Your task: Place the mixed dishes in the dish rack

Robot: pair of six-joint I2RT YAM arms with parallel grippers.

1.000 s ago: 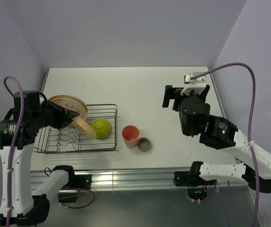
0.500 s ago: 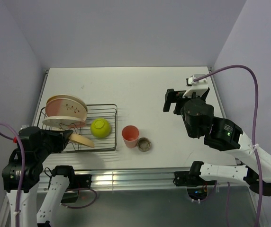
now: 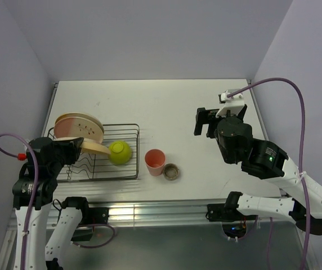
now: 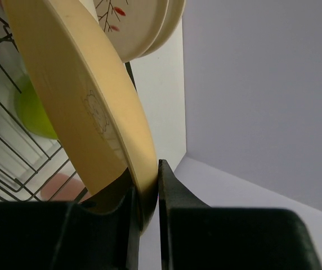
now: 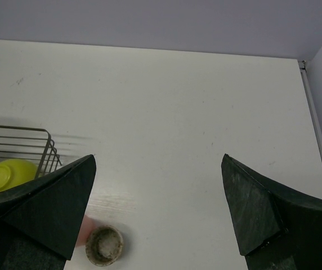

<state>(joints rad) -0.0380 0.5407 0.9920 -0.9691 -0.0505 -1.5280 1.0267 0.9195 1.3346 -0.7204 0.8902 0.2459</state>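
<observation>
Well, the stamp under the yellow-orange plate is too faint for me to read. My left gripper, low at the near left, pinches that plate's rim and holds it tilted over the dish rack, while my right gripper hovers with fingers spread. I count three leaning plates and one yellow-green bowl in the rack, with a pink cup and a grey-brown cup on the table beside it.

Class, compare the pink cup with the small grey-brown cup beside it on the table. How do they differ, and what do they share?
Colour: the pink cup is pink, the small grey-brown cup dull grey-brown.
Size: the pink cup is wider and taller than the grey-brown cup.
Place: the pink cup stands nearer the dish rack than the grey-brown cup.
Shared: both stand mouth up on the table, outside the rack.
</observation>
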